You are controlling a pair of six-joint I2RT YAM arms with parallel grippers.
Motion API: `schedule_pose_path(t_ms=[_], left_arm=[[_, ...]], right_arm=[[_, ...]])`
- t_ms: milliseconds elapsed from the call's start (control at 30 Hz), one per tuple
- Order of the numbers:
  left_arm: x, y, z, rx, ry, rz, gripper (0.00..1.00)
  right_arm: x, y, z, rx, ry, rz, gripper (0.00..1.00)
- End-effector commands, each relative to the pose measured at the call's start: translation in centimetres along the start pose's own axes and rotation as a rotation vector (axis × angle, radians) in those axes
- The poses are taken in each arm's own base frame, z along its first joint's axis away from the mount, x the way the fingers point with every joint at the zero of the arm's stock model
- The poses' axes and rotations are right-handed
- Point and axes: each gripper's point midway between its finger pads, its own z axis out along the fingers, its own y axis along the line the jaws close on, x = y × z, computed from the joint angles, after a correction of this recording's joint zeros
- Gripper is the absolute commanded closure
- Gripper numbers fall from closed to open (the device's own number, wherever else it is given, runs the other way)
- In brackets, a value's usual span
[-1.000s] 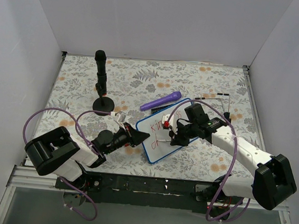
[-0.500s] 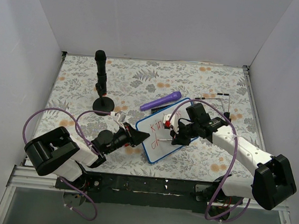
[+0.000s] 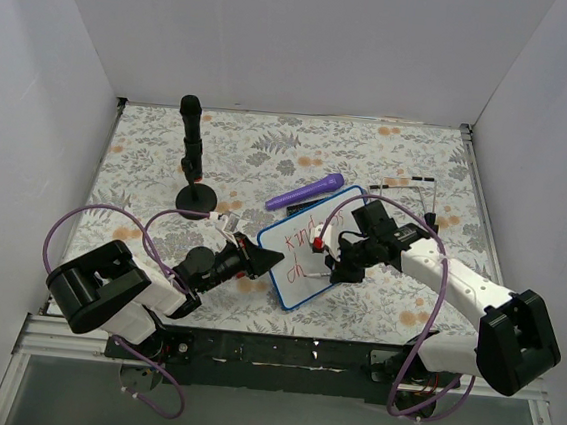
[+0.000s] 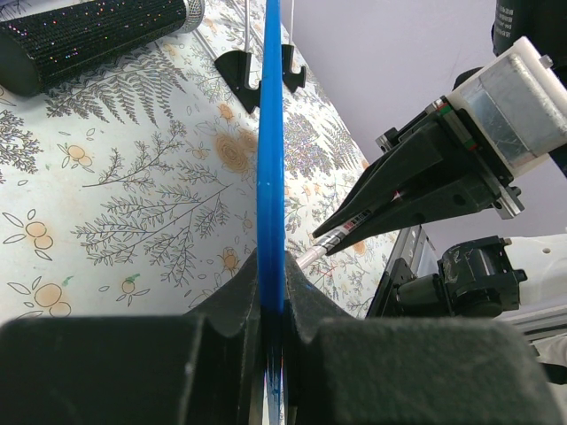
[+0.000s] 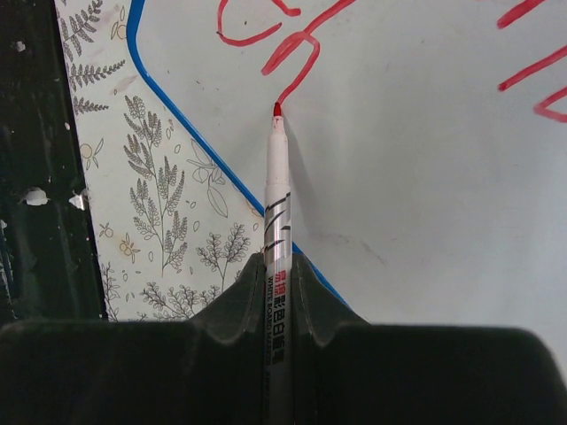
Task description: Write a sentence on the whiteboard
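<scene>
The whiteboard [image 3: 304, 265], white with a thin blue frame, lies tilted on the floral mat at centre. My left gripper [image 3: 271, 260] is shut on its left edge; the left wrist view shows the blue frame [image 4: 270, 168] edge-on between the jaws. My right gripper [image 3: 332, 267] is shut on a white red-tipped marker [image 5: 276, 195], its tip touching the board at the end of a red stroke. The sentence [image 3: 307, 247] shows as red strokes in two lines, partly written; some of its strokes show in the right wrist view [image 5: 275, 40].
A purple microphone [image 3: 306, 191] lies just behind the board. A black microphone on a round stand [image 3: 190, 158] is at the back left. A thin black wire stand [image 3: 418, 190] sits at the back right. The black front rail [image 3: 280, 351] runs along the table's near edge.
My right gripper has moved the marker slightly down and right across the board, and more red strokes have appeared on the lower line. The left gripper has not moved.
</scene>
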Motion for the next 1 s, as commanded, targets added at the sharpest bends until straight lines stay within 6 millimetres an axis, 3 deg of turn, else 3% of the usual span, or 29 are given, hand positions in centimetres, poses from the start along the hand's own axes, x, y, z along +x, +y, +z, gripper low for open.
schedule_pose_path(t_ms=[0,233,533,967], left_arm=[[-0.6,-1.0,0.1,0.039,-0.014,0.032,1.0],[-0.6,-0.9,0.1,0.037,-0.016,0.033,1.0],[-0.7,-1.0,-0.1,0.038,-0.019,0.037,1.0],[-0.8,-1.2,-0.2,0.044,-0.023,0.033,1.0]], right_arm=[[0.7,0.0,0.0,-0.002,0.028,-0.002,0.99],[0.0,-0.1,-0.4,0.0,0.011,-0.011,0.99],[-3.7,-0.4,-3.2,0.038,-0.147,-0.055,0.99],[-3.1,-1.5,-3.9,0.125,-0.247,0.007,0.99]])
